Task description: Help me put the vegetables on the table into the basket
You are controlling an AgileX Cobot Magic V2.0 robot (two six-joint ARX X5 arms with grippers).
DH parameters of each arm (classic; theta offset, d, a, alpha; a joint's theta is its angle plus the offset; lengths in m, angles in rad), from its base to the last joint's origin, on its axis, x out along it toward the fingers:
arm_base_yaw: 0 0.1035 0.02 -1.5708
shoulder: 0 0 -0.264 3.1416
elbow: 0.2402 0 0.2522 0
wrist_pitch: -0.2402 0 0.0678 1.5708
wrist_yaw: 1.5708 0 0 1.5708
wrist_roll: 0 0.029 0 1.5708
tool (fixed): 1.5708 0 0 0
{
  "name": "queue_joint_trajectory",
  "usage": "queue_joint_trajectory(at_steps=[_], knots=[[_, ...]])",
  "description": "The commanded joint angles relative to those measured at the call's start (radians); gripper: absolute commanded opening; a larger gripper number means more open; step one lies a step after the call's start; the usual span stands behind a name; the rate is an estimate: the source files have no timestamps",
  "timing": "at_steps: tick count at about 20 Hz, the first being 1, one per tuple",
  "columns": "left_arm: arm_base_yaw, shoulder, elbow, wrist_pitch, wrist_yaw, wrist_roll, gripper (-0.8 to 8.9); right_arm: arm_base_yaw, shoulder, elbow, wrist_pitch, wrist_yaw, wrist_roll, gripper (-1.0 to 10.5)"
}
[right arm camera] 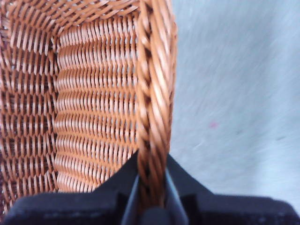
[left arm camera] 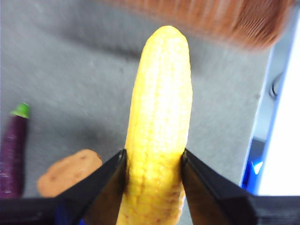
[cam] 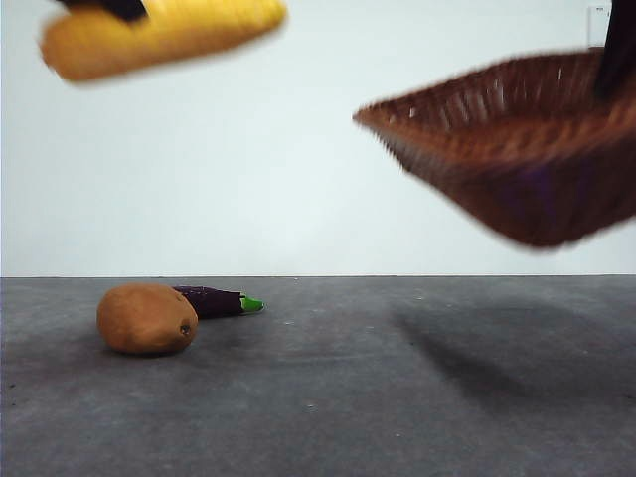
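The left gripper [left arm camera: 153, 164] is clamping the corn cob [left arm camera: 159, 122] between its two jaws and holding it high above the table [cam: 328, 397], up at the top left of the front view. The right gripper [right arm camera: 151, 187] is pinching the braided rim of the basket [right arm camera: 93, 103], which is hanging tilted in the air at the upper right, its shadow lying on the table beneath. Down on the table the potato [cam: 147, 318] is sitting with the eggplant [cam: 214, 300] lying just behind it, green stem pointing right. Open air is separating corn and basket.
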Motion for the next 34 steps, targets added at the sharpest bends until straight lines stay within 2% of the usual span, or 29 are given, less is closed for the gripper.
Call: queue_joint_trajectory(at_steps=[1, 6, 13, 19, 23, 27, 28, 29, 30, 31, 34], knots=[[-0.002, -0.064, -0.003, -0.002, 0.005, -0.05, -0.06, 0.002, -0.001, -0.121, 0.12, -0.088, 0.095, -0.2], [-0.043, -0.046, -0.003, 0.031, 0.053, -0.079, -0.06, 0.031, -0.001, -0.271, 0.232, -0.109, 0.154, -0.2], [-0.27, 0.233, -0.003, 0.278, 0.048, -0.179, -0.06, 0.154, 0.005, -0.306, 0.38, -0.108, 0.285, -0.2], [-0.352, 0.439, -0.003, 0.418, 0.021, -0.245, -0.06, 0.2, 0.062, -0.306, 0.392, -0.089, 0.287, -0.2], [-0.36, 0.528, -0.003, 0.367, -0.061, -0.258, -0.07, 0.2, 0.089, -0.306, 0.42, -0.09, 0.286, -0.2], [-0.363, 0.581, -0.003, 0.369, -0.058, -0.266, 0.0, 0.22, 0.089, -0.306, 0.439, -0.094, 0.285, -0.2], [-0.367, 0.588, -0.003, 0.367, -0.048, -0.266, 0.17, 0.233, 0.089, -0.306, 0.441, -0.093, 0.281, -0.2], [-0.371, 0.589, -0.003, 0.363, -0.048, -0.279, 1.41, 0.241, 0.09, -0.306, 0.442, -0.09, 0.278, -0.2], [-0.376, 0.589, -0.003, 0.362, -0.048, -0.284, 3.44, 0.247, 0.09, -0.306, 0.445, -0.084, 0.279, -0.2], [-0.382, 0.589, -0.003, 0.363, -0.048, -0.284, 4.87, 0.252, 0.09, -0.306, 0.447, -0.081, 0.279, -0.2], [-0.383, 0.587, -0.003, 0.36, -0.049, -0.325, 4.9, 0.252, 0.09, -0.306, 0.442, -0.081, 0.278, -0.2]])
